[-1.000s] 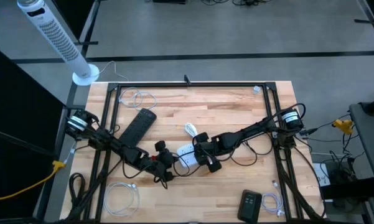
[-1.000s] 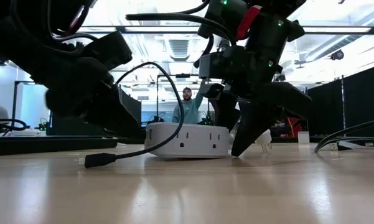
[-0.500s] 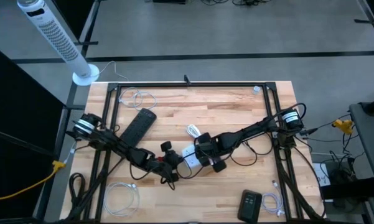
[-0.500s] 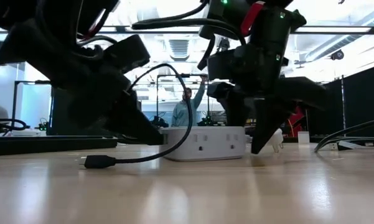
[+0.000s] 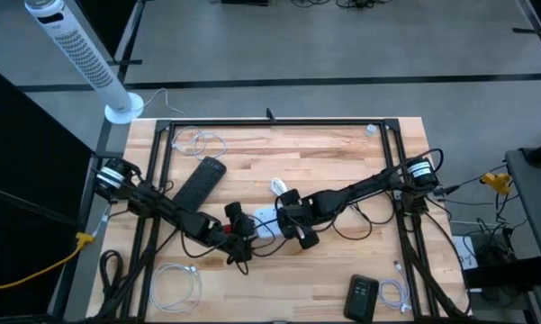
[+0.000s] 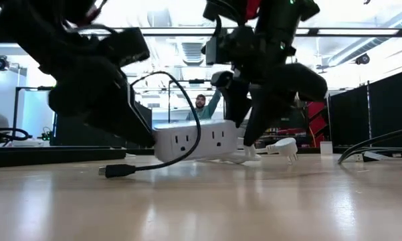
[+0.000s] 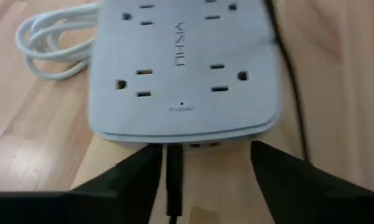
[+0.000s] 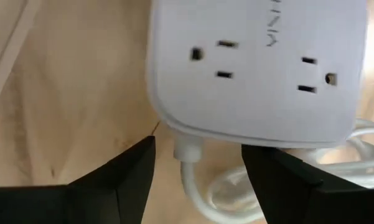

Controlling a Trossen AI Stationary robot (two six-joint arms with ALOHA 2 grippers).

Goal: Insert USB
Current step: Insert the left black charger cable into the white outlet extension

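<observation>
A white power strip (image 5: 266, 219) lies mid-table between my two grippers. In the low view the strip (image 6: 194, 140) is tipped, a side with outlets toward the near edge. A black USB plug (image 7: 174, 168) sticks into the strip's end. Its black cable (image 6: 187, 107) loops over to a loose connector (image 6: 120, 171) on the table. My left gripper (image 7: 205, 152) is open, one finger on either side of the plug and clear of it. My right gripper (image 8: 198, 149) is open at the strip's other end, where the white cord (image 8: 190, 168) comes out. My right gripper's fingertips (image 8: 146, 149) stand right at the strip's cord end (image 8: 180, 134), one on each side of the cord. Whether they touch the strip I cannot tell. The strip's outlet face is tilted up beyond them.
A long black power strip lies left of the white strip. White cable coils (image 5: 198, 141) (image 5: 175, 283) lie at the far left and near left. A black device (image 5: 362, 295) sits near the front right. A black frame rail (image 5: 279, 121) borders the table. A person (image 6: 201, 117) stands far behind.
Both grippers and the strip stayed almost in place. The strip lay flat before and is now tipped, a side with outlets toward the near edge. My left gripper has hardly moved.
</observation>
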